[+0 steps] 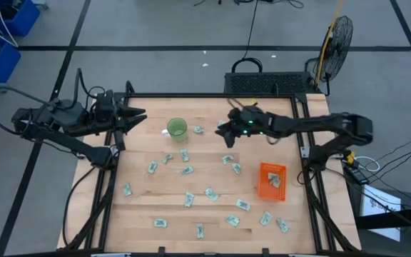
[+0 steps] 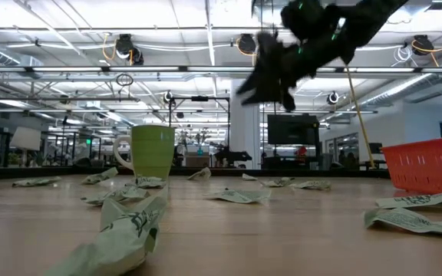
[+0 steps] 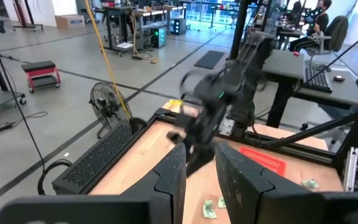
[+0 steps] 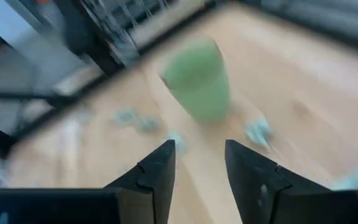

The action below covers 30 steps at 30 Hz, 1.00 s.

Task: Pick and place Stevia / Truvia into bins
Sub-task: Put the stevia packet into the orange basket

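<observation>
R gripper [image 1: 225,133] is up in the air over the back-middle of the desk [image 1: 212,160], nothing between its jaws; they stand apart w/ a clear gap, seen plainly in its own wrist view. It's pointed toward the green cup [image 1: 176,128], which sits upright near the back edge, left of centre. In the low view that arm hangs well above the wood, blurred.

L gripper [image 1: 135,118] waits at the back-left corner, off the surface, jaws parted a bit, empty.

Stevia packets [image 1: 210,193] are scattered loose all over the desk: a couple just beside the cup, a few mid-desk, more along the front edge & front-right. Most lie flat, some crumpled; one crumpled one sits right in front of the low camera.

Orange bin [image 1: 271,180] stands at the right side of the desk, apart from both grippers, w/ something pale showing inside – can't tell what exactly. Packets lie near it on the front side, not touching as far as I can see.

Beyond the back edge: a black keyboard-like tray [image 1: 266,83] & a floor fan [image 1: 340,39].
</observation>
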Each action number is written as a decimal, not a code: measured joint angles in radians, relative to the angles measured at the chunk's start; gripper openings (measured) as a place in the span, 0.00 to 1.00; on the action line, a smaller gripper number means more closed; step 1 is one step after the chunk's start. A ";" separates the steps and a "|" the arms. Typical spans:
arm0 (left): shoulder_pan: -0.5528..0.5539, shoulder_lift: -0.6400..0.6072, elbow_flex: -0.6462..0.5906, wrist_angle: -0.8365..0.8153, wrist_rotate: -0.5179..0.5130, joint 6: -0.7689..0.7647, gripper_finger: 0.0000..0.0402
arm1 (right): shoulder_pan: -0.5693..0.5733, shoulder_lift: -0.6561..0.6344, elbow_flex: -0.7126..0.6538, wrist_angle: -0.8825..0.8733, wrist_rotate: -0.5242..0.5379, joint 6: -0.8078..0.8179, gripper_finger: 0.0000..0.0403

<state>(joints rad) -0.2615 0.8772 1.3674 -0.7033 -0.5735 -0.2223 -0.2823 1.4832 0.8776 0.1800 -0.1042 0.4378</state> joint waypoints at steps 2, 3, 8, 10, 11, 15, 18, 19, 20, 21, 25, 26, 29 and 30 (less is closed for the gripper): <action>0.000 0.000 0.000 0.000 0.000 -0.019 0.23 | -0.022 0.055 0.000 -0.042 0.013 -0.028 0.34; 0.000 0.000 0.000 0.000 0.000 -0.024 0.23 | -0.030 0.077 0.000 -0.063 0.040 -0.045 0.34; 0.000 0.000 0.000 0.000 0.000 -0.019 0.23 | -0.058 0.169 -0.001 -0.072 0.238 -0.113 0.34; 0.000 0.000 0.000 0.000 -0.002 -0.015 0.23 | -0.071 0.202 0.000 -0.071 0.272 -0.111 0.34; 0.000 0.000 0.000 0.000 -0.003 -0.010 0.23 | -0.078 0.219 0.000 -0.070 0.269 -0.104 0.34; 0.000 0.000 0.000 0.000 -0.003 0.008 0.23 | -0.086 0.299 0.000 0.007 0.207 -0.073 0.34; 0.000 0.000 0.000 0.000 -0.003 0.010 0.23 | -0.079 0.360 0.000 0.047 0.226 -0.055 0.34; 0.000 0.000 0.000 0.000 -0.003 0.010 0.23 | -0.077 0.373 0.001 0.047 0.241 -0.051 0.34; 0.000 0.000 0.000 0.000 -0.003 0.010 0.23 | -0.074 0.385 0.004 0.038 0.265 -0.046 0.33; 0.000 0.000 0.000 -0.001 -0.003 0.010 0.23 | -0.072 0.396 0.004 0.023 0.294 -0.040 0.33; 0.000 0.000 0.000 -0.002 -0.003 0.007 0.23 | -0.063 0.424 0.005 -0.025 0.305 -0.033 0.28; 0.000 0.000 0.000 -0.002 -0.002 0.007 0.23 | -0.062 0.426 0.004 -0.032 0.302 -0.033 0.26; 0.000 0.000 0.000 -0.003 -0.003 0.008 0.23 | -0.044 0.418 0.003 -0.043 0.286 -0.022 0.15; 0.000 0.000 0.000 -0.003 -0.002 0.011 0.23 | -0.037 0.413 0.003 -0.044 0.283 -0.005 0.10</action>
<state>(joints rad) -0.2611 0.8772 1.3674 -0.7066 -0.5758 -0.2114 -0.3197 1.8967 0.8806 0.1364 0.1792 0.4326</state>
